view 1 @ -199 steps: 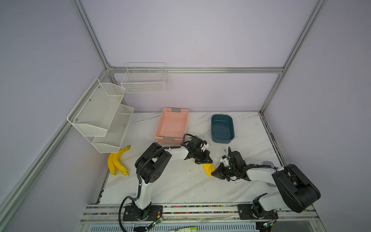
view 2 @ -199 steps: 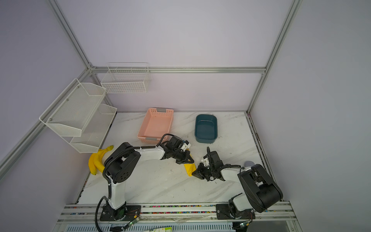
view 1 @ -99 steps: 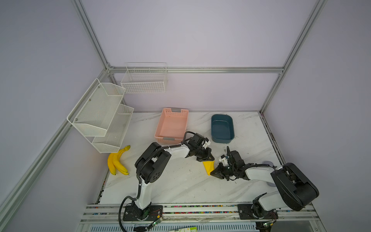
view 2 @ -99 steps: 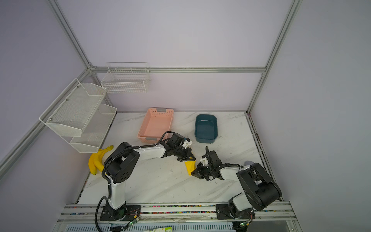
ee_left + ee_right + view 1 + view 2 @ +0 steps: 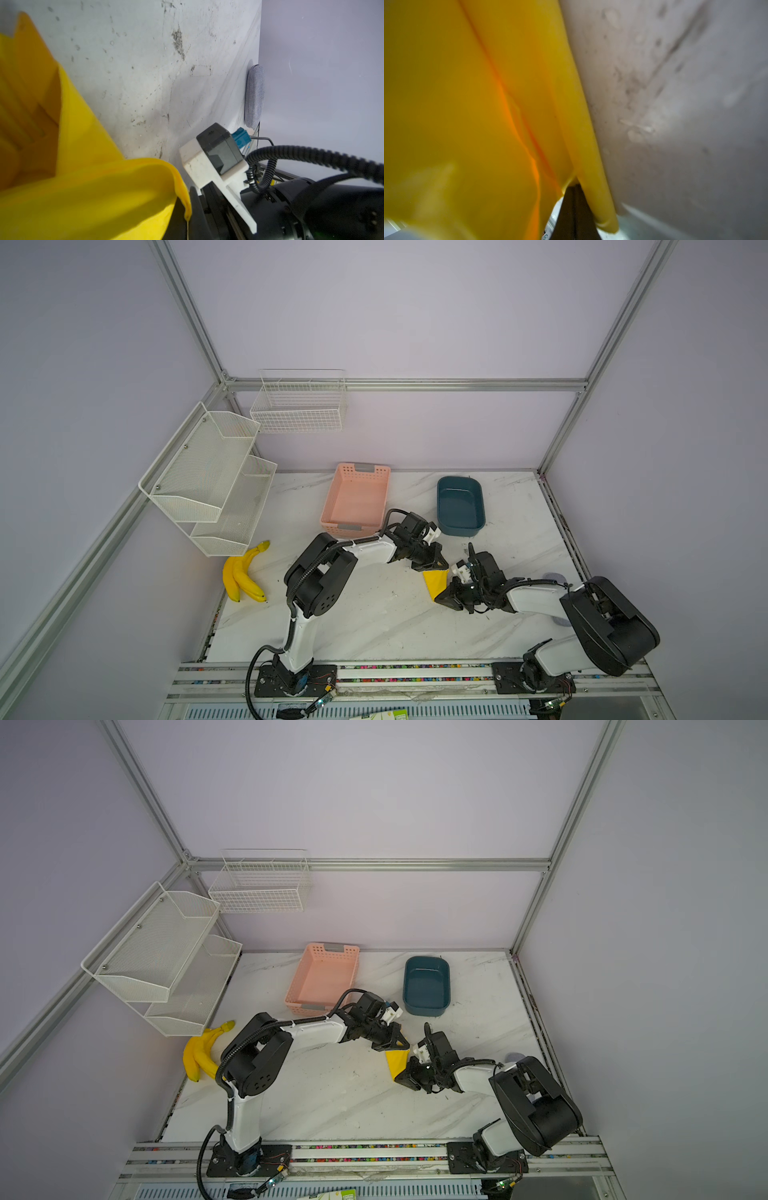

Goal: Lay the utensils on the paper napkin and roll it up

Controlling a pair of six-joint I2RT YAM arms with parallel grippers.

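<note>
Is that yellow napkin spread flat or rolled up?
Folded up, not flat: the paper napkin is a narrow wedge between the left hand and right hand.

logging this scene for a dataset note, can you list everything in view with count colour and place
paper napkin: 1, yellow, partly rolled, mid-table between the grippers
utensils: count cannot tell, orange tined shape inside the napkin's fold
bananas: 1 bunch, yellow, table's left edge
plastic basket: 1, pink, empty, rear centre of table
tub: 1, dark teal, empty, right of the plastic basket
mesh shelf: 1, white, two tiers, left wall
wire basket: 1, white, back wall
pad: 1, grey, round, table's right edge
table: 1, white marble
left gripper: shut on the napkin's far end
right gripper: shut on its near end
</note>
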